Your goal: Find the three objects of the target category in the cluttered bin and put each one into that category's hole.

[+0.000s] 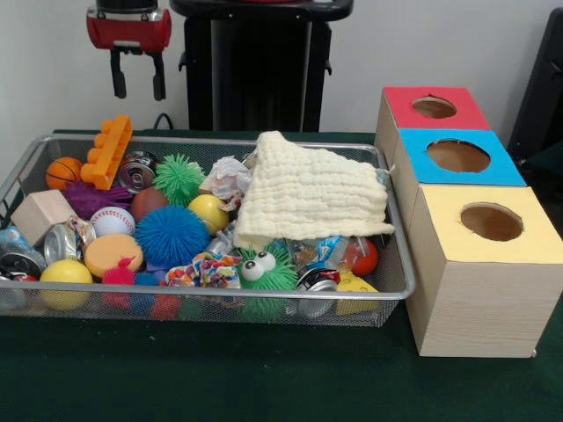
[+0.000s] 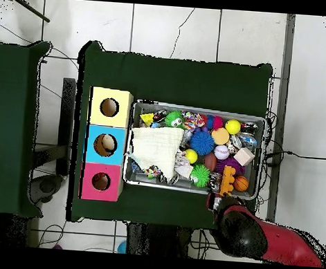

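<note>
My red gripper [image 1: 136,75] hangs open and empty, high above the far left corner of the wire bin [image 1: 202,139]. The bin holds a cream cloth [image 1: 308,193] over its right half. Around it lie a blue spiky ball [image 1: 171,236], a green spiky ball [image 1: 179,176], a yellow ball [image 1: 209,211], a baseball [image 1: 113,220], a small basketball [image 1: 63,171], an orange toy block [image 1: 107,151], crushed cans [image 1: 136,170], a wooden block [image 1: 42,214] and a green furry toy with eyes [image 1: 264,268]. Whatever lies under the cloth is hidden. In the overhead view my red arm [image 2: 245,232] ends by the bin's corner [image 2: 258,195].
Right of the bin stand three wooden boxes in a row, each with a round hole: red top [image 1: 457,114] farthest, blue top [image 1: 497,171] in the middle, yellow top [image 1: 537,237] nearest. Green cloth covers the table [image 1: 220,369].
</note>
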`<action>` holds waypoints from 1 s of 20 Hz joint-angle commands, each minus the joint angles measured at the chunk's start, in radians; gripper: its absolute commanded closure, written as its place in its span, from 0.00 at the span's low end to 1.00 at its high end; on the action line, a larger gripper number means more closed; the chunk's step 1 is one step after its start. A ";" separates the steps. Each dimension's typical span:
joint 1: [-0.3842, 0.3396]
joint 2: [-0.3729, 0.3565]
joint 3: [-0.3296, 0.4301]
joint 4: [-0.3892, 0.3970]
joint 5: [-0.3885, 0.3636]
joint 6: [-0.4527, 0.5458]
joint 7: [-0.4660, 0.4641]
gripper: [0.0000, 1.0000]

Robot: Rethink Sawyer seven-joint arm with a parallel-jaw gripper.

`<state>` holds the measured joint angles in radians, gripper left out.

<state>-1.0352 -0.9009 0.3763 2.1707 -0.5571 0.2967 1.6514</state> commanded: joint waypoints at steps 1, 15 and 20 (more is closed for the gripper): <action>-0.057 0.079 0.112 0.024 -0.078 -0.020 -0.074 0.00; -0.097 0.128 0.157 -0.022 -0.119 0.012 -0.077 0.00; -0.112 0.145 0.161 -0.048 -0.142 0.028 -0.091 0.00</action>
<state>-1.1346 -0.7966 0.4669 2.1818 -0.6297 0.2965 1.6514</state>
